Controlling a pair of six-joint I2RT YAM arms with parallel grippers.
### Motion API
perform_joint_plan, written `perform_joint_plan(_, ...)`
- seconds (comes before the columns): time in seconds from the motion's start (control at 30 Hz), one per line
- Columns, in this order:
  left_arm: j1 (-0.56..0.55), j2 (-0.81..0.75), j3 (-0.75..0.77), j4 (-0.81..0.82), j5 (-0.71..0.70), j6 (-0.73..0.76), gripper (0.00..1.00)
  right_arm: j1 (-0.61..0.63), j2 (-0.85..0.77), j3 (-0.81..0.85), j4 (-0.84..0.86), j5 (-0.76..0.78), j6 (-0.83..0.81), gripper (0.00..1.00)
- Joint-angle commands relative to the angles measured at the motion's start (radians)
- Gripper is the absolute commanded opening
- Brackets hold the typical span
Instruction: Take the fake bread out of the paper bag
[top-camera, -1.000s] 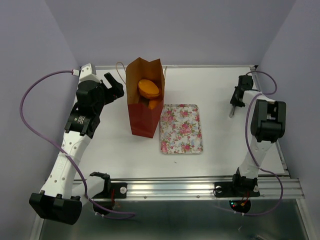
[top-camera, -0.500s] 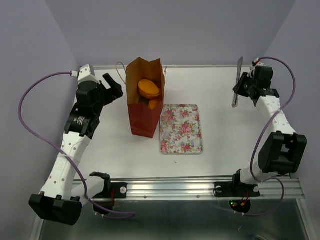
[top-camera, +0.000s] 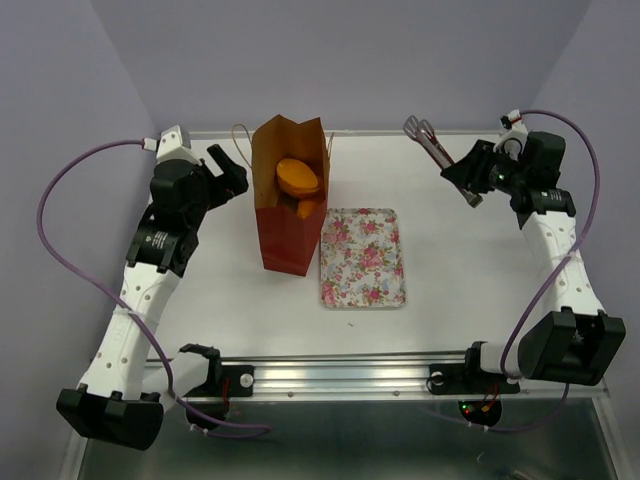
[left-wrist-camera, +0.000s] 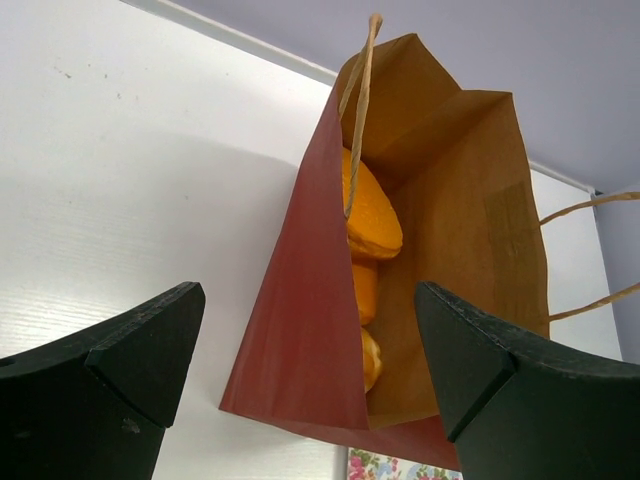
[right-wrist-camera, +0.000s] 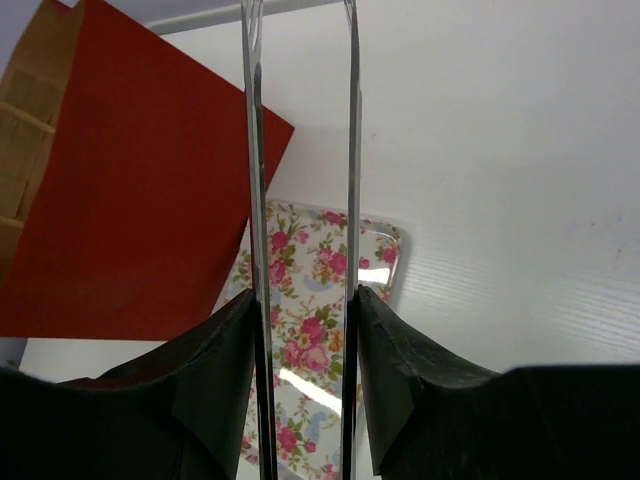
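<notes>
The fake bread (top-camera: 297, 177) sat down inside the paper bag (top-camera: 288, 235), which stood on the counter (top-camera: 220, 290) with its mouth open at the top. My left end effector (top-camera: 228, 170) was spread wide and empty, just beside the bag, so it was nearer. My right end effector (top-camera: 470, 175) was squeezing metal tongs (top-camera: 432, 145), well off to the right, with their long arms pointing toward the bag.
</notes>
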Motion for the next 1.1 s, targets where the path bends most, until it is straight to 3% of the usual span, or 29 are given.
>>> perform_joint_plan(0.0,-0.006,-0.001,0.066,0.020,0.010,0.017,0.99,-0.004,-0.037,-0.007,0.035,-0.118,0.023,0.48)
perform_joint_plan(0.37,-0.043,0.079,0.114,-0.042,0.010,0.074,0.99,-0.004,-0.043,-0.020,0.044,-0.165,0.036,0.49)
perform_joint_plan(0.7,-0.073,0.287,0.212,-0.033,-0.036,0.108,0.97,-0.004,-0.056,-0.030,0.049,-0.166,0.041,0.49)
perform_joint_plan(0.73,-0.073,0.304,0.233,-0.031,-0.036,0.121,0.86,-0.004,-0.057,-0.029,0.049,-0.165,0.043,0.49)
perform_joint_plan(0.83,-0.077,0.378,0.266,-0.037,-0.044,0.137,0.67,-0.004,-0.063,-0.032,0.049,-0.165,0.041,0.49)
perform_joint_plan(0.87,-0.078,0.407,0.281,-0.036,-0.042,0.148,0.53,-0.004,-0.065,-0.035,0.049,-0.163,0.041,0.50)
perform_joint_plan(0.93,-0.083,0.430,0.300,-0.042,-0.058,0.154,0.35,-0.004,-0.068,-0.035,0.049,-0.158,0.041,0.50)
perform_joint_plan(0.97,-0.083,0.447,0.322,-0.046,-0.068,0.161,0.18,-0.004,-0.071,-0.037,0.049,-0.157,0.043,0.50)
perform_joint_plan(1.07,-0.083,0.458,0.368,-0.059,-0.142,0.181,0.05,-0.004,-0.076,-0.038,0.049,-0.154,0.043,0.50)
